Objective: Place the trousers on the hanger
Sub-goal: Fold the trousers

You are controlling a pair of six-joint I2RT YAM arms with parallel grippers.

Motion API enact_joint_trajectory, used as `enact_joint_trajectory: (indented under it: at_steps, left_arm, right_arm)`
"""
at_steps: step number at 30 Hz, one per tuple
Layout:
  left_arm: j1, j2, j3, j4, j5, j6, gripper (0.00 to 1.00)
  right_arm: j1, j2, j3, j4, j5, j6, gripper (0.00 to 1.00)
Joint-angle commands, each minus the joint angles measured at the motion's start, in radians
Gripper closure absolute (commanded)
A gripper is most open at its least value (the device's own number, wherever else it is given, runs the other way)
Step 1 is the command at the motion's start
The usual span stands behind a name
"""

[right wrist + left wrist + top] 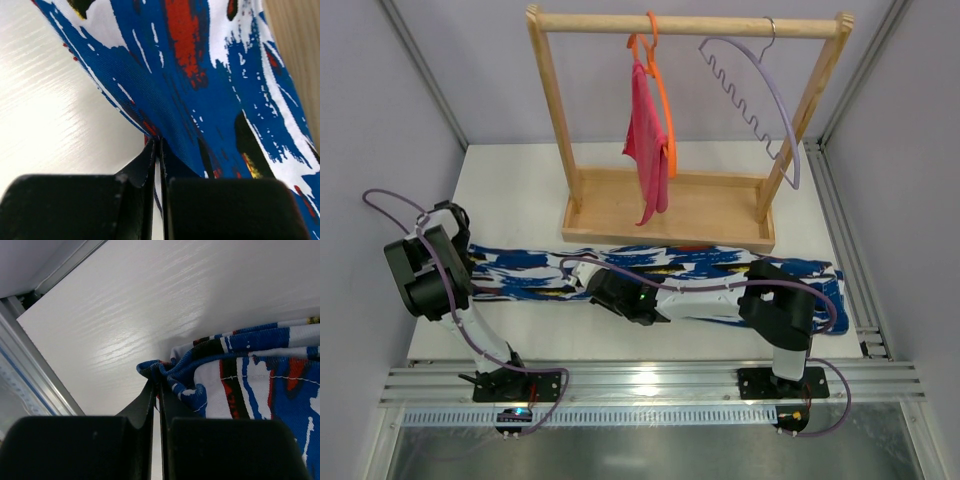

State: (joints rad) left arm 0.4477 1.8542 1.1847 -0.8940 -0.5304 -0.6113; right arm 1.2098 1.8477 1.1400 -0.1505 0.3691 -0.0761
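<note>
The trousers (720, 262), printed in blue, white, red and black, lie stretched left to right across the white table in front of the rack. My left gripper (463, 243) is shut on their bunched left end (180, 372), jaws pinched together (159, 382). My right gripper (588, 283) is shut on the near edge of the trousers (200, 75) towards the middle, with cloth pinched at its tips (159, 141). The lilac hanger (760, 100) hangs by its silver hook from the right part of the wooden rail, apart from both grippers.
A wooden rack (670, 215) with a tray base stands behind the trousers. An orange hanger (665, 110) with pink cloth (648, 150) hangs at the rail's middle. Metal rails (650, 385) run along the near edge and the right side of the table.
</note>
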Motion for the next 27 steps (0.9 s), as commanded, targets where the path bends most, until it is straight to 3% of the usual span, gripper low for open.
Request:
enact_joint_trajectory:
  at_steps: [1, 10, 14, 17, 19, 21, 27]
  left_arm:
    - [0.002, 0.010, 0.055, -0.037, -0.135, 0.022, 1.00]
    - [-0.033, 0.017, 0.037, -0.053, -0.252, 0.025, 1.00]
    - [-0.038, 0.019, 0.032, -0.048, -0.281, 0.024, 1.00]
    - [-0.041, 0.013, 0.033, -0.052, -0.280, 0.021, 0.99]
    - [-0.041, 0.011, 0.039, -0.060, -0.284, 0.021, 1.00]
    - [-0.040, 0.013, 0.049, -0.069, -0.286, 0.021, 1.00]
    - [-0.043, 0.008, 0.049, -0.068, -0.286, 0.021, 0.99]
  right_arm:
    - [-0.004, -0.044, 0.032, 0.023, 0.106, -0.031, 0.96]
    - [-0.015, -0.045, 0.030, 0.022, 0.122, -0.040, 0.96]
    - [-0.019, -0.070, 0.023, 0.023, 0.093, -0.059, 0.81]
    - [-0.019, -0.081, 0.017, 0.034, 0.059, -0.068, 0.80]
    - [-0.021, -0.071, 0.018, 0.037, 0.047, -0.071, 0.80]
    - [-0.019, -0.065, 0.017, 0.043, 0.018, -0.071, 0.90]
    - [-0.019, -0.059, 0.021, 0.060, 0.005, -0.063, 0.96]
